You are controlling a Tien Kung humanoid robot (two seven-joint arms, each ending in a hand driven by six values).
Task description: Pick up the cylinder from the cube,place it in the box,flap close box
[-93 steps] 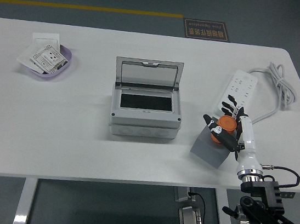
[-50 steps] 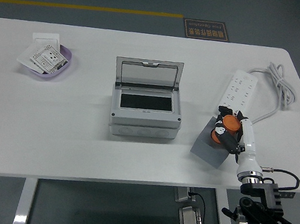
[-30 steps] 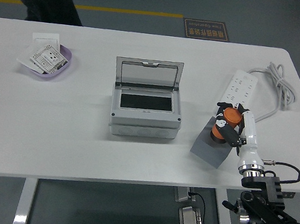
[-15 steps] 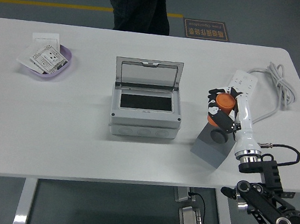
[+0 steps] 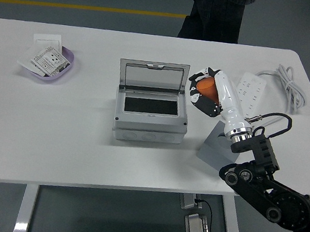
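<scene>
My right hand (image 5: 202, 92) is shut on the orange cylinder (image 5: 206, 86) and holds it in the air just right of the grey box (image 5: 149, 128). The box stands at the table's middle with its lid (image 5: 153, 76) upright and its dark inside open. The grey cube (image 5: 216, 151) sits on the table below my right forearm, with nothing on its top. My left arm is out of view.
A white power strip (image 5: 250, 93) with a coiled cable (image 5: 289, 88) lies at the right. A purple dish (image 5: 58, 64) with cards sits at the far left. A person's legs (image 5: 214, 12) show beyond the table's far edge.
My right hand has lifted the orange cylinder off the cube and carried it up and left towards the box. The person behind the table has walked from left to right.
</scene>
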